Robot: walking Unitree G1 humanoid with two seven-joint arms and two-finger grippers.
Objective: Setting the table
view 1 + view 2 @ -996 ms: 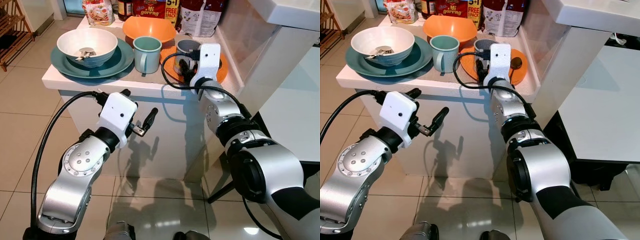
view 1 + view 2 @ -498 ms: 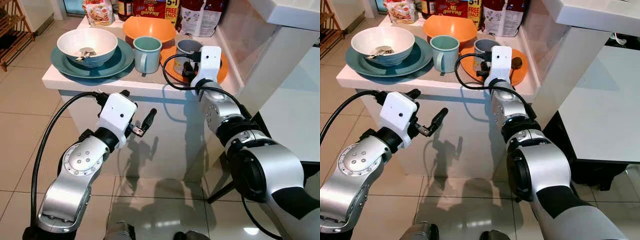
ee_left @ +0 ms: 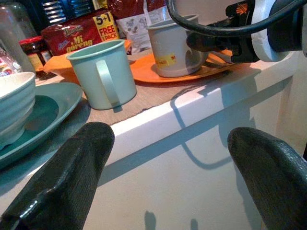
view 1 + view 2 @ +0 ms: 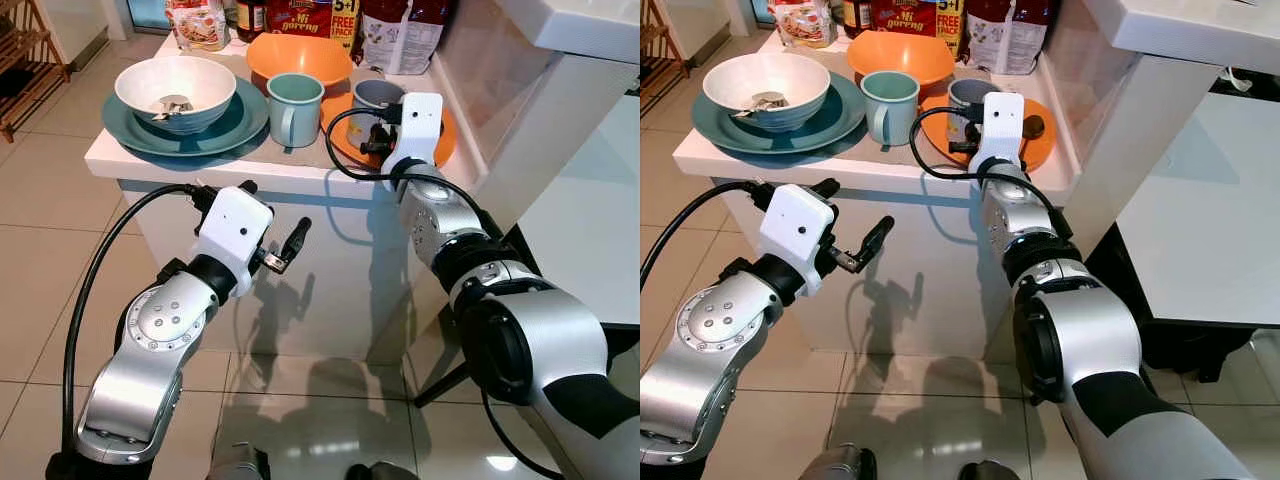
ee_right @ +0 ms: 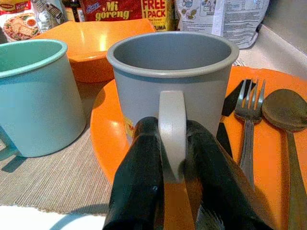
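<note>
Right gripper (image 5: 171, 167): fingers closed on either side of the handle of the grey mug (image 5: 172, 81), gripping it. Mug stood upright on the orange plate (image 5: 268, 158), toward the right end of the white counter (image 4: 200, 165). Fork (image 5: 249, 124) and spoon (image 5: 288, 115) lay on the same plate, beside the mug. Mint-green mug (image 4: 294, 107): just left of the plate, on the counter. Orange bowl (image 4: 297, 55): behind both mugs. White bowl (image 4: 176, 92): on a teal plate (image 4: 235, 125), far left. Left gripper (image 3: 168, 177): fingers spread wide, empty, held in front of the counter edge.
</note>
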